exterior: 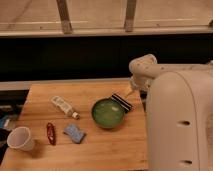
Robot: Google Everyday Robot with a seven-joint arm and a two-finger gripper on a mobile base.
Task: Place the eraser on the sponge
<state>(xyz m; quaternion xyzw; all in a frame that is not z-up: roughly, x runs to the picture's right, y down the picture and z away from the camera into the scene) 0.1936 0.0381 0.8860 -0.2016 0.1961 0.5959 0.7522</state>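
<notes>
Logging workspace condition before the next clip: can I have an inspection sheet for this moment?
Surface: light wooden tabletop, nothing spilled.
Job's things: flat black white-striped eraser lies by the far right rim of the round green bowl; small blue rectangular sponge lies apart, front left.
Clutter: that bowl; white tube; red-brown oblong item; white cup.
Grippers: end effector open, holding nothing, poised at the eraser's right end.
Cables: nothing seen.
Surroundings: dark wall behind the table; white robot body at right.
</notes>
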